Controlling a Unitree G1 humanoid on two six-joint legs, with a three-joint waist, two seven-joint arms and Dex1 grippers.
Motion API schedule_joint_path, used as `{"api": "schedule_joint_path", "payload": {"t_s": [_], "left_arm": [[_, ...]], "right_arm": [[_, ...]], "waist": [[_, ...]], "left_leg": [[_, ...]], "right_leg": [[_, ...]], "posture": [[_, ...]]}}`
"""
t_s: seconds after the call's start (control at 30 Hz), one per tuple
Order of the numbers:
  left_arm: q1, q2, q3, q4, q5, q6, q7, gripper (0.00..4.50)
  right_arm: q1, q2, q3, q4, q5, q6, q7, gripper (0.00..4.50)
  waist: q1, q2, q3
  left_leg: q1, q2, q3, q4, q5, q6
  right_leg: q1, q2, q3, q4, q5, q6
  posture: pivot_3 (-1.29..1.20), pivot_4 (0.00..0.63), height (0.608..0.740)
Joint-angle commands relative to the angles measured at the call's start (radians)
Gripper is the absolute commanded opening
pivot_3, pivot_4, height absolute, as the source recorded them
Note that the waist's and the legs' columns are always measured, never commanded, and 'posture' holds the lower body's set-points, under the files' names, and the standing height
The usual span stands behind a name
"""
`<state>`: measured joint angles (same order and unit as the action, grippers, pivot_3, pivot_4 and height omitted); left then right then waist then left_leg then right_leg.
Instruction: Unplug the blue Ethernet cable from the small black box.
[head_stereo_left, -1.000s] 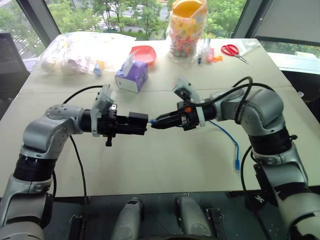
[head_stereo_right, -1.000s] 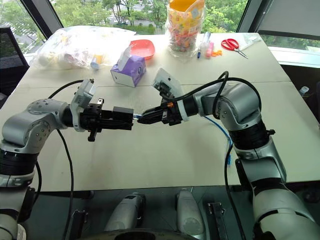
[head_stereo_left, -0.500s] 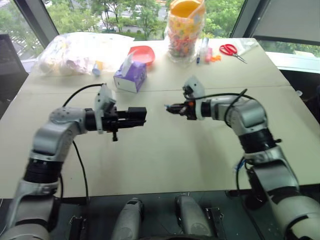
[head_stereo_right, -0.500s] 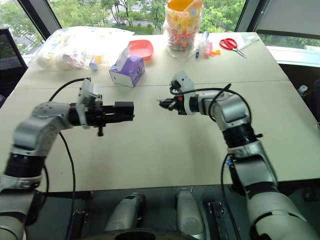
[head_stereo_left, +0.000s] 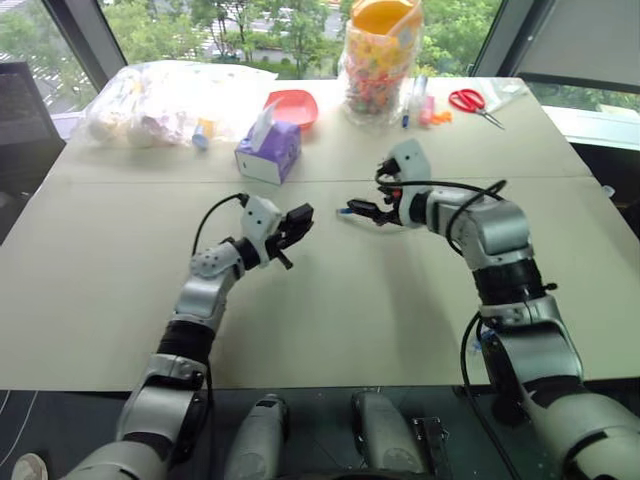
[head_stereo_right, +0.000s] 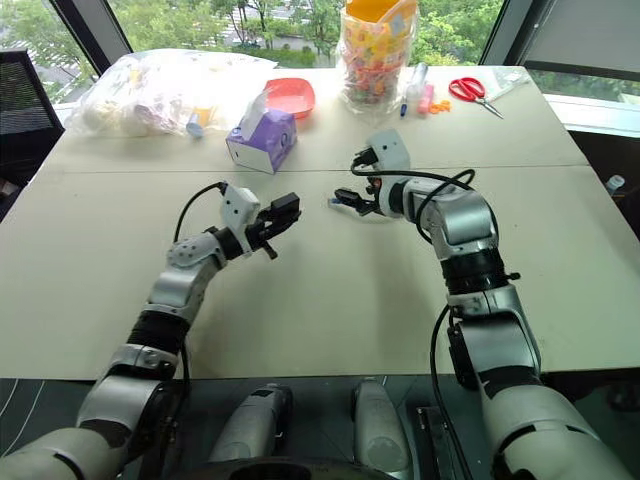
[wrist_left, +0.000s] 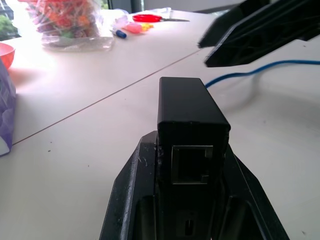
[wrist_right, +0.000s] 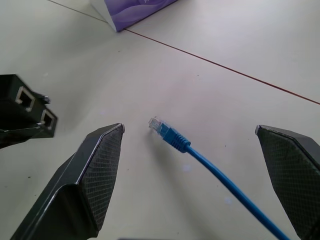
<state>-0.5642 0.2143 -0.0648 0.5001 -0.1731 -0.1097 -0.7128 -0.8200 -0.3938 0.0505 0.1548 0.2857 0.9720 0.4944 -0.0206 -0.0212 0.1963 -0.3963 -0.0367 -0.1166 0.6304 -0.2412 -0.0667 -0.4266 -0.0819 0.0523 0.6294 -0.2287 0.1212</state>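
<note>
The small black box (wrist_left: 192, 117) is held clamped in the left gripper (head_stereo_left: 292, 224), its port empty. The blue Ethernet cable (wrist_right: 200, 156) lies freed on the table (head_stereo_left: 330, 300) between the right gripper's (wrist_right: 200, 180) wide-apart jaws. Snagging by a careless withdrawal is the remaining risk.

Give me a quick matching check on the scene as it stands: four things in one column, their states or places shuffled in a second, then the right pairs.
Things:
1. small black box
2. blue Ethernet cable
3. right gripper
4. scissors

States or places:
A. open, fingers wide apart above the plug
B. lying loose on the table, plug end free
C. far right corner of the table, red handles
D. clamped in the left gripper, port empty

Pairs: 1-D, 2-B, 3-A, 4-C
</note>
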Motion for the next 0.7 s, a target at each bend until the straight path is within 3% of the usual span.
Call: {"api": "schedule_joint_path", "payload": {"t_s": [0.03,0.23,0.5,0.7], "left_arm": [[-0.01,-0.025,0.021,0.097,0.027,-0.102,0.055,0.54],[0.013,-0.025,0.019,0.184,0.044,-0.151,0.066,0.54],[0.045,0.022,0.036,0.154,0.026,-0.121,0.045,4.43],[0.123,0.118,0.06,-0.052,-0.053,0.013,-0.054,4.48]], "right_arm": [[0.041,-0.001,-0.053,-0.162,0.035,0.078,-0.034,4.49],[0.093,0.023,-0.091,-0.29,0.063,0.168,-0.089,4.49],[0.109,0.034,-0.101,-0.343,0.089,0.217,-0.117,4.5],[0.123,0.013,-0.106,-0.375,0.115,0.256,-0.106,4.5]], "waist": [[0.0,0.0,0.0],[-0.002,0.0,-0.001],[-0.02,0.001,-0.002],[-0.041,0.001,-0.002]], "left_leg": [[0.0,0.0,0.0,0.0,0.0,0.0],[0.003,0.0,0.0,0.0,0.0,0.0],[0.005,0.0,0.0,0.0,0.0,0.0],[0.006,0.001,0.0,-0.001,0.0,0.0]], "right_leg": [[0.0,0.0,0.0,0.0,0.0,0.0],[0.002,0.0,0.0,0.0,0.0,0.0],[0.005,0.0,0.0,0.001,0.0,0.0],[0.005,0.002,0.0,0.001,0.0,0.0]], "posture": [[0.0,0.15,0.74],[0.0,0.15,0.74],[0.0,0.15,0.74],[0.0,0.15,0.74]]}}
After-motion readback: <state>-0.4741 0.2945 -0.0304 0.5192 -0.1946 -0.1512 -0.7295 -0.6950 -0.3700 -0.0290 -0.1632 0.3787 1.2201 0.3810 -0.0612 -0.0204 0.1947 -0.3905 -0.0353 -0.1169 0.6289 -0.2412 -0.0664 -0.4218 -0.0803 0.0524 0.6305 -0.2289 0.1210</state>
